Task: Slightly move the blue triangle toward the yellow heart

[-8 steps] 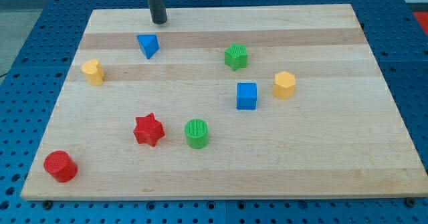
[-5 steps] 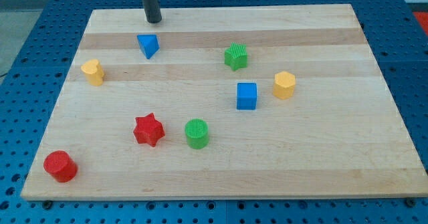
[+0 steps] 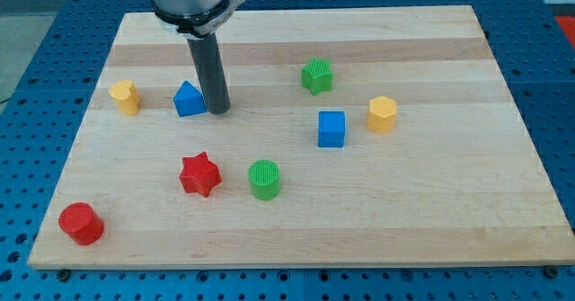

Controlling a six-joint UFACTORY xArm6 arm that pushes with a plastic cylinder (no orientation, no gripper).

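Note:
The blue triangle lies on the wooden board in the upper left part of the view. The yellow heart sits to its left, a short gap apart. My tip stands on the board right beside the triangle's right side, touching or nearly touching it. The dark rod rises from there to the arm's round end at the view's top.
A green star-like block is at upper centre, a blue cube and a yellow hexagon at right. A red star, a green cylinder and a red cylinder lie lower left.
The rod has come down from the board's top edge to the triangle's right side. The blue triangle has shifted down and slightly left, closer to the yellow heart, and turned.

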